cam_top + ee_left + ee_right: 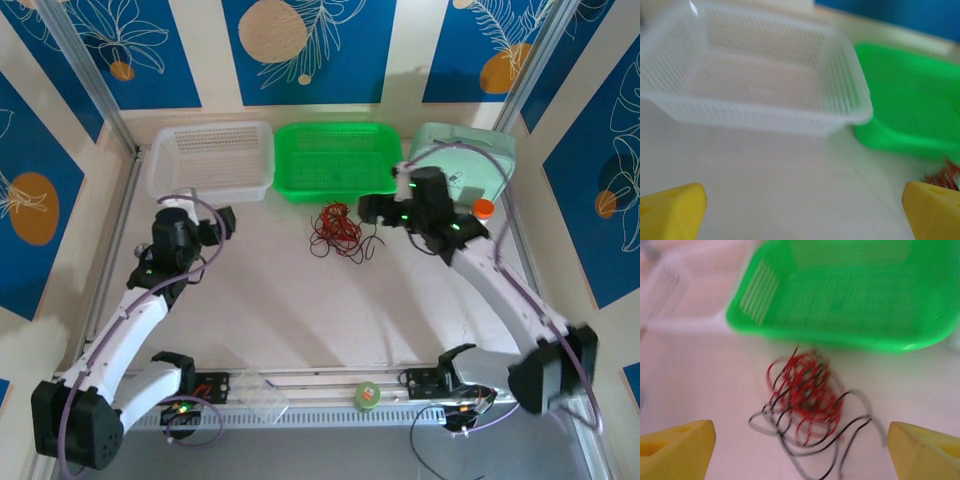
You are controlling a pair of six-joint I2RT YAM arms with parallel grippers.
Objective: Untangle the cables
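The cables [338,230] lie in a tangled bunch of thin red and black wires on the table, just in front of the green basket [338,160]. My right gripper [372,208] hovers to their right, pointing at them. In the right wrist view the cables [807,390] rest on the table ahead of the open gripper [800,440], its yellow fingertips [685,442] wide apart and touching nothing. My left gripper [222,222] stands further left, open and empty [802,210]. A bit of the red cables [946,176] shows at the right edge of the left wrist view.
A white mesh basket [212,158] stands at the back left beside the green basket [910,115]. A pale green box [465,160] sits at the back right with an orange cap [483,208] near it. A green tape roll [367,396] and clear plastic [262,398] lie at the near edge.
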